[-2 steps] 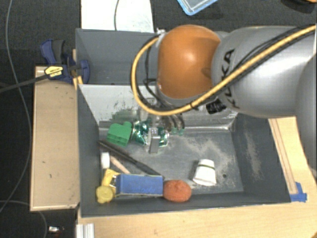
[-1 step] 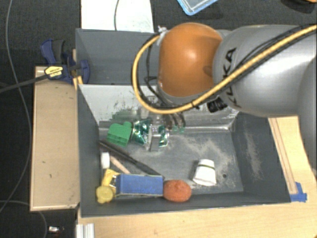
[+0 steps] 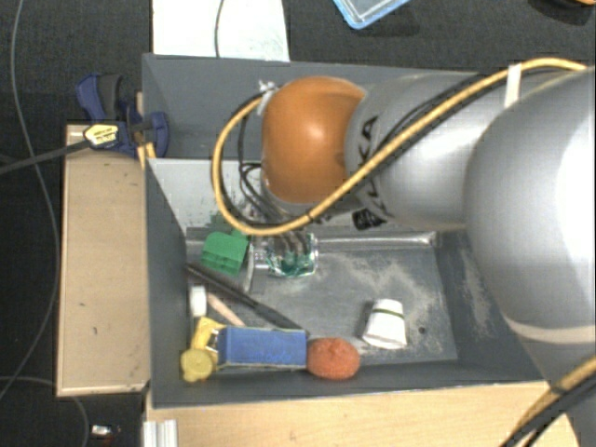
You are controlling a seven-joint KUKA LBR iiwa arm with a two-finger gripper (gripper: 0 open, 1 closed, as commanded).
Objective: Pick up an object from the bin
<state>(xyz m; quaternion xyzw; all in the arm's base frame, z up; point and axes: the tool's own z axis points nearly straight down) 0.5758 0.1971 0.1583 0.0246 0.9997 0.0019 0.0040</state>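
Observation:
My gripper (image 3: pixel 287 250) hangs below the arm's wrist, low over the back left part of the bin floor. Right at its tip lies a small clear, greenish thing (image 3: pixel 296 266); whether it is held I cannot tell. A green block (image 3: pixel 225 251) sits just left of the gripper, close beside it. In front of the gripper a thin black stick (image 3: pixel 244 298) slants across the floor, with a beige stick (image 3: pixel 222 307) alongside it.
Along the front wall lie a blue box (image 3: pixel 262 347), a yellow piece (image 3: pixel 197 362) at its left and an orange-red ball (image 3: pixel 332 358) at its right. A white cup (image 3: pixel 384 325) lies right of centre, a small white cylinder (image 3: pixel 197 299) at the left wall.

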